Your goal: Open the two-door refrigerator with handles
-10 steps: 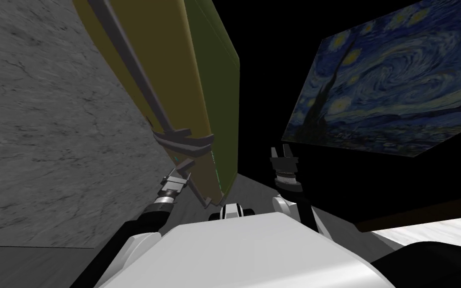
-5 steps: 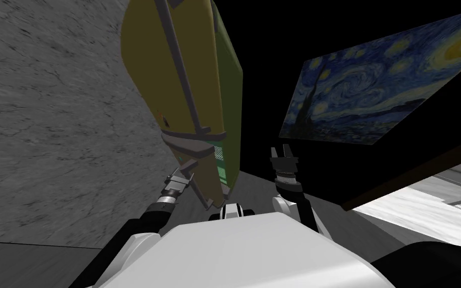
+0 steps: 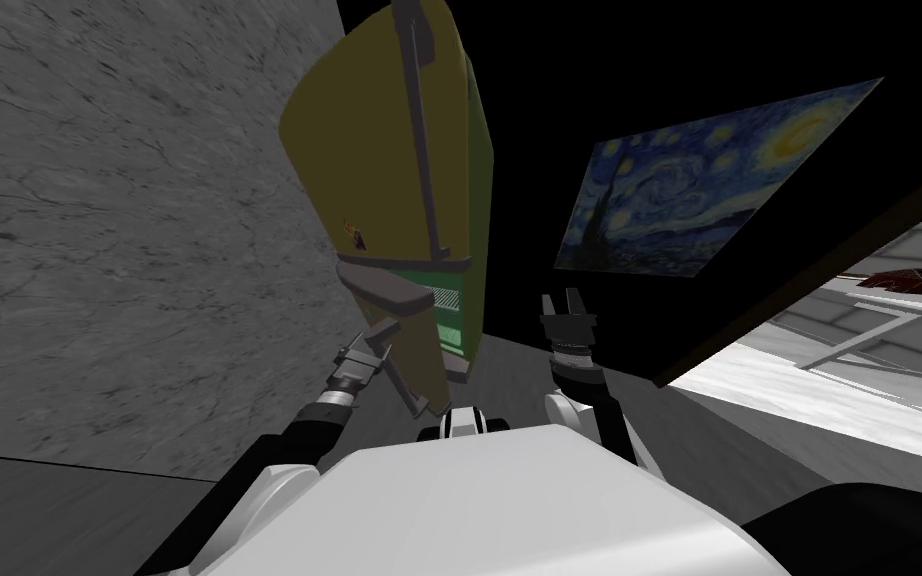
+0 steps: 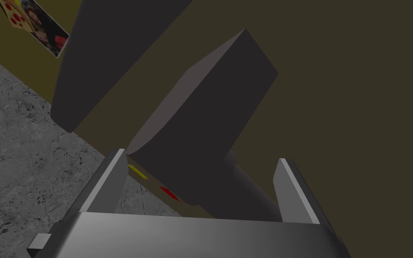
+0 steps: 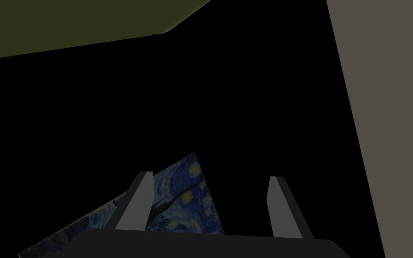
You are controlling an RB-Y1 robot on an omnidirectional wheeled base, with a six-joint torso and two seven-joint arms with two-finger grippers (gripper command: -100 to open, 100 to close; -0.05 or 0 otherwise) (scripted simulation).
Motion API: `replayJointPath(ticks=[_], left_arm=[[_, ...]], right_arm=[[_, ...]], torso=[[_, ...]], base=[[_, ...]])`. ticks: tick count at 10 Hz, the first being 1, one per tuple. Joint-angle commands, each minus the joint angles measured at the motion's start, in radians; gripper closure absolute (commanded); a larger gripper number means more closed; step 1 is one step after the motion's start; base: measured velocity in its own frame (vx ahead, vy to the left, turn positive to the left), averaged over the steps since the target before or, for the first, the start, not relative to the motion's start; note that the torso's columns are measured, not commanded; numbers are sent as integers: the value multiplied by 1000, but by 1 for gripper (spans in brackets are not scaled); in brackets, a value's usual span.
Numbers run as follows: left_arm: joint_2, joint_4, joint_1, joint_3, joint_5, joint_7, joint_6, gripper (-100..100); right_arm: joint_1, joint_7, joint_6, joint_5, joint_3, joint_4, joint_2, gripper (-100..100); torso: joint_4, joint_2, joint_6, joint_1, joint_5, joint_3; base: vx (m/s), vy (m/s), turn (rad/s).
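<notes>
The olive-yellow refrigerator point(image 3: 369, 170) rises just ahead and left of me, with a long dark upper handle point(image 3: 419, 130) and a green strip point(image 3: 449, 325) along its right edge. My left gripper point(image 3: 371, 338) is at the top of the lower door's dark handle point(image 3: 401, 385). In the left wrist view that handle's blocky end point(image 4: 201, 130) lies between the open fingers point(image 4: 111, 179), which do not press it; the left gripper point(image 4: 201, 159) straddles it against the olive door point(image 4: 358, 89). My right gripper point(image 3: 566, 300) hangs open to the right of the fridge, its fingers point(image 5: 140, 197) holding nothing.
A grey marbled wall point(image 3: 99, 200) fills the left side. A starry-night painting point(image 3: 679, 200) hangs to the right, with a black area between it and the fridge. A pale floor point(image 3: 849, 400) and a dark red object point(image 3: 914, 278) show far right. A picture magnet point(image 4: 31, 20) sits on the door.
The whole head picture has swung: my view turned, so the fridge looks more upright, the painting has shrunk away and pale floor has come in at the right. Both grippers keep their places.
</notes>
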Motion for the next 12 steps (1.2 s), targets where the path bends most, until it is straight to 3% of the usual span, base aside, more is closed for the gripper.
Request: replayJointPath(ticks=[1, 4, 6, 8, 12], left_arm=[[33, -8, -9, -5, 18, -5, -8, 100], [53, -8, -11, -13, 31, -8, -10, 100], [69, -3, -15, -21, 43, -7, -10, 100], [87, -1, -20, -30, 54, -11, -14, 100], [123, 1, -30, -49, 77, -20, -21, 100]], right_arm=[[0, 0, 0, 0, 0, 0, 0, 0], [0, 0, 0, 0, 0, 0, 0, 0], [1, 0, 0, 0, 0, 0, 0, 0], [0, 0, 0, 0, 0, 0, 0, 0], [0, 0, 0, 0, 0, 0, 0, 0]], torso=[[0, 0, -2, -3, 0, 0], [0, 5, -1, -4, -1, 4], [-2, 2, -1, -16, -2, 3], [1, 4, 0, 3, 0, 2], [-1, -2, 0, -5, -1, -1]], base=[[-189, 277, -75], [-176, 243, -79], [-63, 157, -64], [-139, 311, -156], [-126, 271, -95]])
